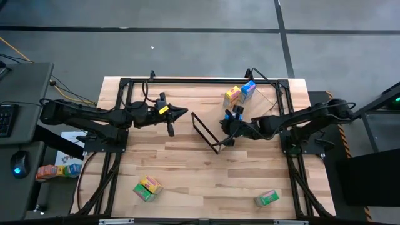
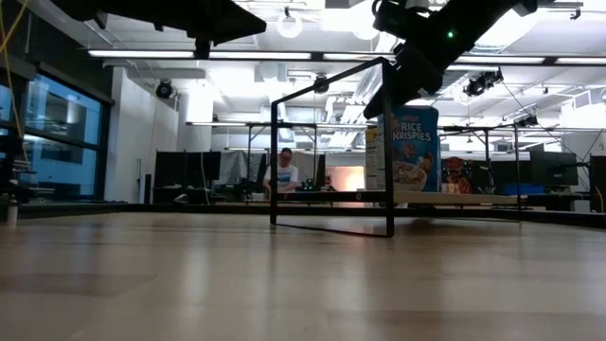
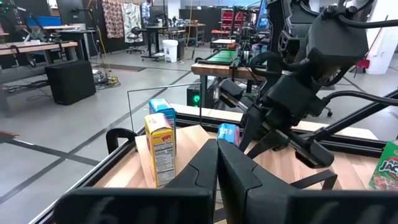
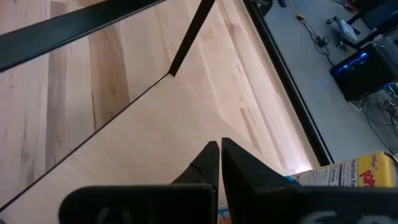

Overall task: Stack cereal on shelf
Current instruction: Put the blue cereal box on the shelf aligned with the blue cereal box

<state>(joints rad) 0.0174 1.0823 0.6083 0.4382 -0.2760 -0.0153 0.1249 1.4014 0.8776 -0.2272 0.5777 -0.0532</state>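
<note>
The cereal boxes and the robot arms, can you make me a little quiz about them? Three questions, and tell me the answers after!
1. True or false: both the left gripper and the right gripper are shut and hold nothing.
2. How many cereal boxes stand together on the shelf? A) one B) three C) five
3. Fill in: three more boxes lie near the table's front edge, the two boxes on the left and the ____ box on the right.

Key:
1. True.
2. B: the yellow box and the two blue boxes.
3. Green.
</note>
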